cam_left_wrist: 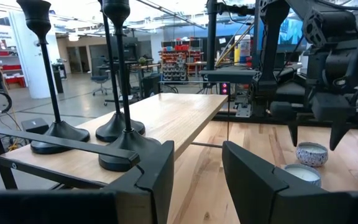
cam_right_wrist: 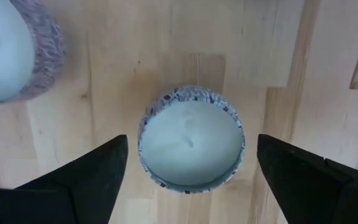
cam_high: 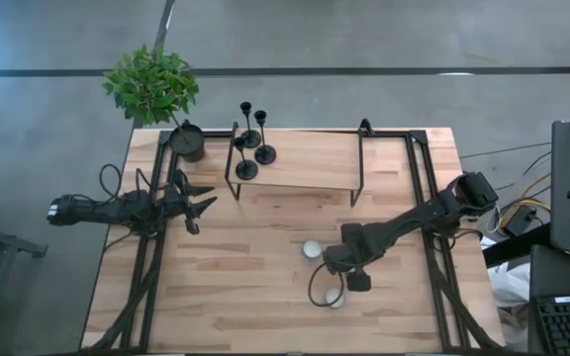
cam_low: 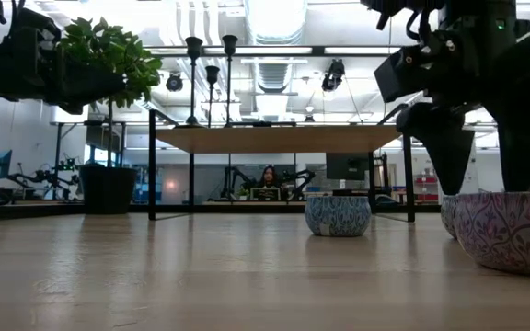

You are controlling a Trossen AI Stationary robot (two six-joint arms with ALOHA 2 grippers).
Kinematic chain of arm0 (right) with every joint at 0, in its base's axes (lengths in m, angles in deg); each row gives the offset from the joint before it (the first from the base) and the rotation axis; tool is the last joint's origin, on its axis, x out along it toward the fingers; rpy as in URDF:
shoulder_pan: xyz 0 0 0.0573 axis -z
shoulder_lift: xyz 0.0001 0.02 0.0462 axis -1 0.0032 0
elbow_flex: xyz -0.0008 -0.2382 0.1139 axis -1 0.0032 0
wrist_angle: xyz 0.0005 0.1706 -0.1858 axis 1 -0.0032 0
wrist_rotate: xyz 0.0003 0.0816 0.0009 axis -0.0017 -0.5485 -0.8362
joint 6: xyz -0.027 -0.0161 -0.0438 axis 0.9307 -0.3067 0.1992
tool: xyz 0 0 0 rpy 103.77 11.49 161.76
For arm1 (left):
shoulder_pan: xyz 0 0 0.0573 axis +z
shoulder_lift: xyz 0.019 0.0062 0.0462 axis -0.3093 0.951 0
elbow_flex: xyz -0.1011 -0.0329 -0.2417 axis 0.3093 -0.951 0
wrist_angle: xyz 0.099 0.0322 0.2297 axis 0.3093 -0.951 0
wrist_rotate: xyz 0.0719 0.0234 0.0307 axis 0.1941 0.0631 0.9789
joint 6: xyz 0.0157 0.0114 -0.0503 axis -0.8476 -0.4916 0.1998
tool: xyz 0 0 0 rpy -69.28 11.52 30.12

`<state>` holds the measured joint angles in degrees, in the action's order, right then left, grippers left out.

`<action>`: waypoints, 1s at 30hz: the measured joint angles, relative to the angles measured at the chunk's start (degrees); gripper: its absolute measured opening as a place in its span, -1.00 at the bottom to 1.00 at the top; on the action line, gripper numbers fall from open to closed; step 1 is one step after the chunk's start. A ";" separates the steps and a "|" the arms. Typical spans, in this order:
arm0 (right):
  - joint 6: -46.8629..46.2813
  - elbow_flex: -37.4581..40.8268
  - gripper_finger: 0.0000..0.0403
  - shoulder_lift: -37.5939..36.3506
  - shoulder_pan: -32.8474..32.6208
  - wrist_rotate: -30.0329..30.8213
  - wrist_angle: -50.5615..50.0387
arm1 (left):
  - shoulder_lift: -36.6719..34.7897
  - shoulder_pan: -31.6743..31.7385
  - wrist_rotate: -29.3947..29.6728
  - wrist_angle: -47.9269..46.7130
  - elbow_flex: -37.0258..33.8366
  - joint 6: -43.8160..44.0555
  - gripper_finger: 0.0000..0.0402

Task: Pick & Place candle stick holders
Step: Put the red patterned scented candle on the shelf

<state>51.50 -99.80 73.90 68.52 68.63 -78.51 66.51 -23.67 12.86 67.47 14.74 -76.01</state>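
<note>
Three black candlesticks (cam_high: pixel 255 136) stand on their round bases on a raised wooden shelf (cam_high: pixel 305 163) at the far middle; they also show in the left wrist view (cam_left_wrist: pixel 120 93). Three low patterned tealight cups sit on the table at the near right: one (cam_high: pixel 312 249), one (cam_high: pixel 334 297), and one (cam_right_wrist: pixel 191 140) under my right gripper. My right gripper (cam_right_wrist: pixel 191 174) is open above that cup, one finger on each side, touching nothing. My left gripper (cam_high: pixel 201 203) is open and empty, left of the shelf, pointing at the candlesticks.
A dark pot with a green plant (cam_high: pixel 188 140) stands at the far left corner, next to the shelf's black metal legs (cam_high: pixel 233 168). Black frame rails (cam_high: pixel 146 267) run along the table's left and right sides. A person sits in the room beyond (cam_low: pixel 268 176).
</note>
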 joint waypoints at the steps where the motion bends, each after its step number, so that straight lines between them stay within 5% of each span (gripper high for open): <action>1: -0.02 0.16 0.71 0.00 -0.02 0.00 0.11 | 0.00 0.01 0.00 0.00 0.00 0.00 -0.29; 30: -1.68 7.94 0.65 -0.04 -0.04 -0.41 10.36 | 0.01 0.01 0.00 0.11 0.00 0.00 -0.29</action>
<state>49.82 -91.86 73.85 68.48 68.22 -68.15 66.52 -23.66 12.86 67.58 14.74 -76.01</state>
